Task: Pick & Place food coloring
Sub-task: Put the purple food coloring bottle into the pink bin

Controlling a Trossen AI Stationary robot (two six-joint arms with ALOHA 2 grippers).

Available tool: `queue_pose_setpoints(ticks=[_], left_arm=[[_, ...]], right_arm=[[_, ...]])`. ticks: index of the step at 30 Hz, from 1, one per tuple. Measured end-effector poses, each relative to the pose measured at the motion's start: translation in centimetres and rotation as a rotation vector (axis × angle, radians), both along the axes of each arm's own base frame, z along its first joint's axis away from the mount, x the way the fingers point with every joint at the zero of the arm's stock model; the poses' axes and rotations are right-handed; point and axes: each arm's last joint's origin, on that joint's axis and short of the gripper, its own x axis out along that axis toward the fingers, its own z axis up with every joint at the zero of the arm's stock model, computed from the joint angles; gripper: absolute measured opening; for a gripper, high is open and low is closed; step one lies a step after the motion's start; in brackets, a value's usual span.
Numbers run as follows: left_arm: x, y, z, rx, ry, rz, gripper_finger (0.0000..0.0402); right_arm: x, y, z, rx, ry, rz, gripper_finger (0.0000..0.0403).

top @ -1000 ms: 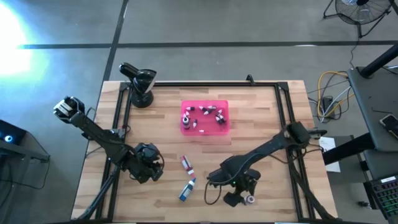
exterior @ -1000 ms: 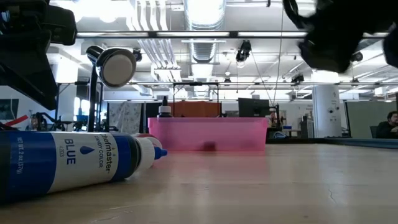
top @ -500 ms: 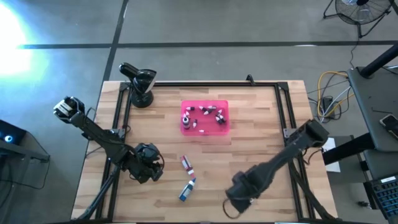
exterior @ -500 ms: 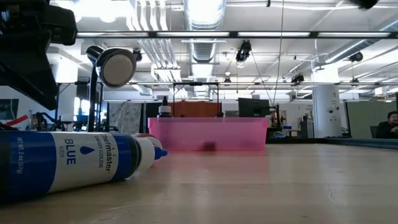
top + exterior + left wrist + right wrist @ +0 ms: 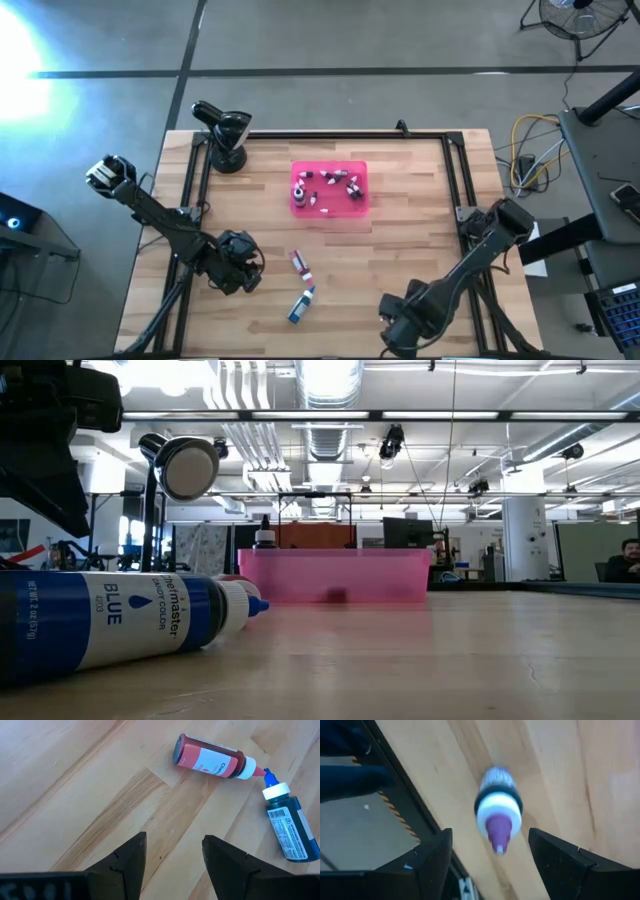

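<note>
Several small food coloring bottles [image 5: 330, 184] lie in the pink tray [image 5: 358, 207]. A red bottle [image 5: 300, 265] [image 5: 210, 760] and a blue bottle [image 5: 301, 305] [image 5: 287, 830] [image 5: 110, 620] lie on their sides on the wood. My left gripper [image 5: 240, 265] [image 5: 173, 855] is open, left of these two and apart from them. My right gripper [image 5: 398, 325] [image 5: 495, 870] is open at the table's near edge. A purple-tipped bottle with a white cap [image 5: 497, 815] shows blurred ahead of its fingers, tip toward the camera, touching neither. The gripper hides this bottle in the high view.
A black desk lamp sits at the far left corner. Black rails [image 5: 455, 180] run along the table's left, right and far sides. Bare wood lies between the tray and the near edge. A dark arm part [image 5: 40, 440] fills the low view's upper left.
My right arm has swung toward the table's near edge and right, its gripper ending at the near edge, and it has left the low view through the top. The left arm and the red and blue bottles have stayed still.
</note>
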Motion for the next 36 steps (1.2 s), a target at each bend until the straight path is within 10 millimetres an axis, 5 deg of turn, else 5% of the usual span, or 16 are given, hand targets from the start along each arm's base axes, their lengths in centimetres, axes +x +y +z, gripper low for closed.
queue_pose_setpoints(ticks=[16, 36], left_arm=[[-0.01, -0.02, -0.02, -0.022, 0.006, 0.012, 0.017], [-0.02, -0.04, -0.01, -0.022, 0.005, 0.013, 0.017]], right_arm=[[0.05, 0.09, -0.13, -0.1, -0.111, 0.114, 0.0256], [-0.28, 0.44, -0.25, -0.091, -0.112, 0.149, 0.0192]])
